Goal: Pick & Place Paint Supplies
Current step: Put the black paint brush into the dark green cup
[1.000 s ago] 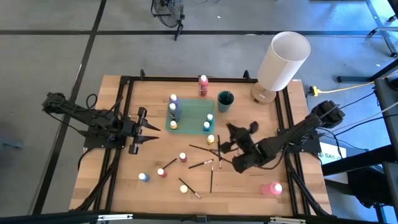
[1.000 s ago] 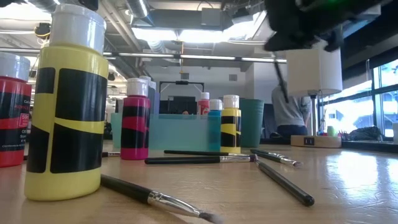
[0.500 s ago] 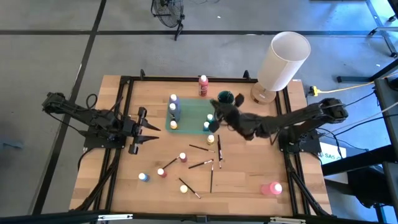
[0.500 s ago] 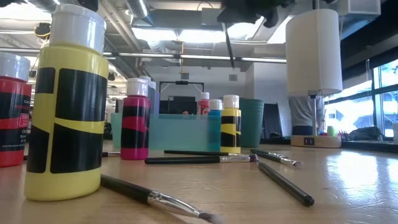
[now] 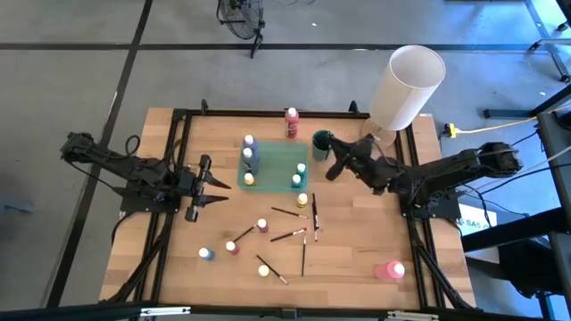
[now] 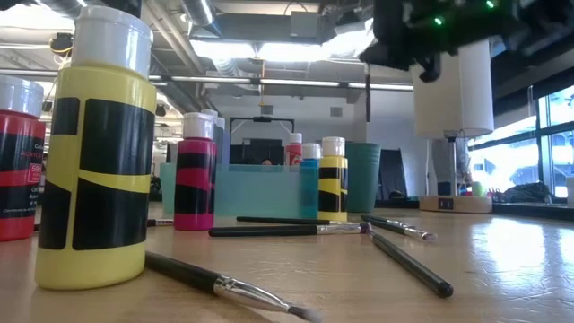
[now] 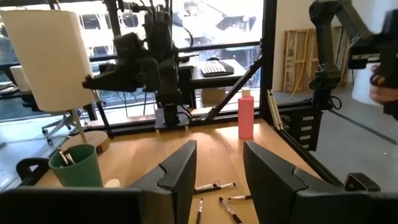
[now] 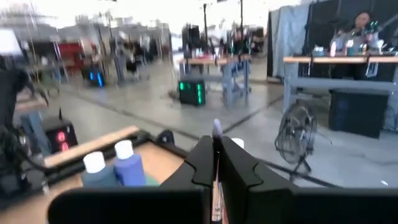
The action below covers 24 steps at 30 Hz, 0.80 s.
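Observation:
My right gripper (image 5: 335, 163) (image 8: 215, 149) is level and raised beside the green cup (image 5: 322, 143), shut on a thin dark brush (image 6: 368, 100). The cup (image 7: 78, 165) stands near the far edge and holds other brushes. Several more brushes (image 5: 292, 235) lie loose mid-table. A teal tray (image 5: 272, 165) holds small white-capped bottles, including a purple one (image 5: 250, 143). More bottles (image 5: 232, 247) stand on the near part of the table. My left gripper (image 5: 214, 185) (image 7: 217, 158) waits open at the table's left, holding nothing. My right gripper pinches the brush's thin shaft (image 8: 215, 163) between its two shut fingers. The fingers are level, reach in from the table's right side and lie across the brush. One end (image 8: 216, 129) sticks up past the fingertips. The rest hangs nearly upright below (image 6: 368, 100), clear of the table.
A big white cylinder (image 5: 406, 87) stands on a round base at the far right, just behind my right gripper. A red bottle (image 5: 292, 122) stands at the far edge. A large pink bottle (image 5: 390, 270) stands near the near right corner. A black frame (image 5: 183, 178) borders the table.
My right gripper, shut on the brush throughout, has risen from mid-table and swung toward the far edge, ending beside the green cup. Its wrist has turned as it went. The brush hung slanted before and now hangs nearly upright.

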Each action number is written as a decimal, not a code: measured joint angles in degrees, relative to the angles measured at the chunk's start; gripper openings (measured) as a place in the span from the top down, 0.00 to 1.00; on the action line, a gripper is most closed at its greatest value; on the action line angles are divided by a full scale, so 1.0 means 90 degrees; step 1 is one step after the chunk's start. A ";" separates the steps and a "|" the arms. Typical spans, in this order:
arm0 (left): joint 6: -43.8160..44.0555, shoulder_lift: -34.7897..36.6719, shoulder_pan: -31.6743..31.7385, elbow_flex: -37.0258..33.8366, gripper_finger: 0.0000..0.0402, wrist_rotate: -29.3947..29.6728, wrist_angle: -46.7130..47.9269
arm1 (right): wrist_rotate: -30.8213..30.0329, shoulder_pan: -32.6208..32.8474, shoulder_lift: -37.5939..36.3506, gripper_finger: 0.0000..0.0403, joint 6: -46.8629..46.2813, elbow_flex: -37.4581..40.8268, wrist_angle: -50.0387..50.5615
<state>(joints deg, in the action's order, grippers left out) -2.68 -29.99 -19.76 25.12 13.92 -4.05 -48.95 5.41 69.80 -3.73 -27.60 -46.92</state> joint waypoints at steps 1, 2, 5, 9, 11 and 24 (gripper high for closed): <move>0.0000 0.0001 -0.0001 0.0000 0.68 0.0013 -0.0001 | 0.0039 0.0000 0.0002 0.97 0.0144 0.0241 -0.0472; 0.0002 -0.0001 -0.0001 0.0000 0.68 0.0040 0.0002 | 0.0139 0.0000 0.0002 0.97 0.0279 0.0463 -0.0917; 0.0000 -0.0001 -0.0001 0.0000 0.68 0.0165 0.0002 | 0.0486 -0.0105 0.0002 0.97 0.0419 0.0917 -0.1763; -0.0012 -0.0001 0.0000 0.0000 0.68 0.0181 -0.0001 | 0.0463 -0.0288 0.0004 0.97 0.0468 0.1173 -0.2062; -0.0081 -0.0001 0.0001 0.0000 0.68 0.0191 -0.0001 | 0.0572 -0.0410 0.0004 0.97 0.0615 0.1171 -0.2200; -0.0115 -0.0003 0.0002 0.0000 0.68 0.0567 -0.0054 | 0.1467 -0.1301 0.0261 0.97 0.0995 0.0909 -0.2027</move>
<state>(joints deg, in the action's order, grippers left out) -3.71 -30.02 -19.75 25.12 19.02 -4.54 -35.74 -6.30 72.15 5.22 -19.42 -65.17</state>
